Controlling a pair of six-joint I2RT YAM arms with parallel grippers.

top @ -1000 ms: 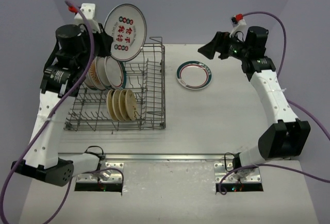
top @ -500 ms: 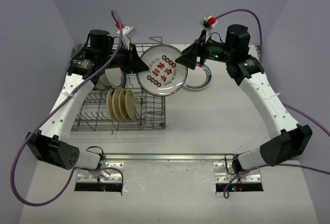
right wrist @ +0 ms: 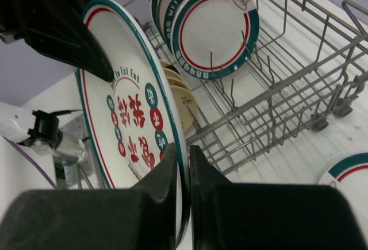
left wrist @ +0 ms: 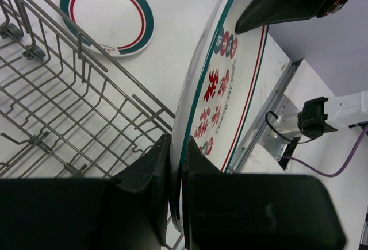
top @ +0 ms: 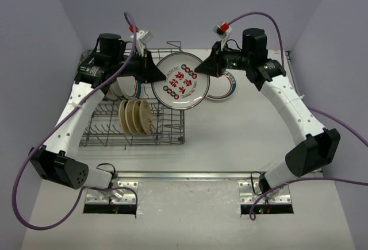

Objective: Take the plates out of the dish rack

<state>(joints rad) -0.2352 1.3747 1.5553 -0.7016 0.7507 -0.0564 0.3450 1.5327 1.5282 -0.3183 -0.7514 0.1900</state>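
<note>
Pale tabletop [top: 241, 141]; printed plate [top: 180, 83] hangs over dish rack [top: 167, 135] edge, left gripper [top: 155, 76] and right gripper [top: 201, 69] each pinching an opposite rim: likely a handover.

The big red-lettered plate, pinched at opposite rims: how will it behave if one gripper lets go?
Probably rigid: the plate spans from left gripper to right gripper without sagging. Its glaze looks glossy and each grip covers only thin rim, so one-sided it may pivot or slip. Likely chips if it strikes the wire dish rack.
</note>
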